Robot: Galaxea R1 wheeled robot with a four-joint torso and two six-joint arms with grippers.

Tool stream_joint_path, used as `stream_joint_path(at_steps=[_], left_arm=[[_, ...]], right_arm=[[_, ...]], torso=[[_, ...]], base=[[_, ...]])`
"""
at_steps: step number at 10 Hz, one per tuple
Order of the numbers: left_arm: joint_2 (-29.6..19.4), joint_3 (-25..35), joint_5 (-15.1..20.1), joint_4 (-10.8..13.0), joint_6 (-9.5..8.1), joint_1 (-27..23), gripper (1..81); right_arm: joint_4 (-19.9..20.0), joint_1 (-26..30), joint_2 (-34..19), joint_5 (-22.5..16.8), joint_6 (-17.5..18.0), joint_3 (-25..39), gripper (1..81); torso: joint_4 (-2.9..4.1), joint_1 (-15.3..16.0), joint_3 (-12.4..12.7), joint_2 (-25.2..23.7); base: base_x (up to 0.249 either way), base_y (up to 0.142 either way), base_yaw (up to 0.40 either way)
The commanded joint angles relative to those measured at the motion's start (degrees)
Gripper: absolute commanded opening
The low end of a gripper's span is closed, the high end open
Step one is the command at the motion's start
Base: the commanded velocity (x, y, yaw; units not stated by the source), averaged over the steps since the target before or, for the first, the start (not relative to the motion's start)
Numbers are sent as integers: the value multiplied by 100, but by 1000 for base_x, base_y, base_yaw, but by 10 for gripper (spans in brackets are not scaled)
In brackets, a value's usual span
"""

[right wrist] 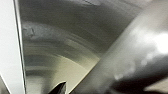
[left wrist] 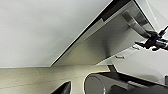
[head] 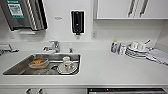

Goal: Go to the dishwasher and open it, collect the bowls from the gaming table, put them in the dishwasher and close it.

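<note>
The dishwasher (head: 125, 90) shows under the counter's front edge at the lower right as a dark strip with a small lit dot. In the left wrist view its grey steel front (left wrist: 107, 42) slants beside a white cabinet door (left wrist: 37, 30), with a dark gap along its top. Its bar handle (left wrist: 136, 23) runs along it. My right gripper (left wrist: 153, 41) is at the end of that handle. The right wrist view is very close to the brushed steel front (right wrist: 57, 45) and the bar handle (right wrist: 130, 55).
A steel sink (head: 15, 68) on the left holds an orange-tinted bowl (head: 38, 62), a mug and plates. A tap (head: 53, 46) stands behind it. Stacked plates with cups (head: 136, 50) and a bottle (head: 114, 46) sit at the counter's right. Wall cabinets (head: 130, 8) hang above.
</note>
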Motion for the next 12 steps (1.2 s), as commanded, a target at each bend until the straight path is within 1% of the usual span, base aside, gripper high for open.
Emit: stream_joint_path(at_steps=[1, 5, 8, 12], left_arm=[[-245, 140, 148, 170, 40, -312, 811], [-228, 78, 149, 161, 40, -312, 811], [-211, 70, 149, 161, 40, -304, 811], [-201, 70, 149, 161, 40, -303, 811]], right_arm=[[-257, -328, 20, -2754, -458, -244, 811], [-257, -222, -304, -2693, -467, 20, 811], [-257, -72, -692, -2596, -511, 390, 811], [-248, -125, -552, -2605, -529, 320, 811]], torso=[[0, 0, 0, 0], [0, 0, 0, 0], [2, 0, 0, 0], [2, 0, 0, 0]], base=[[0, 0, 0], [0, 0, 0], [0, 0, 0], [0, 0, 0]])
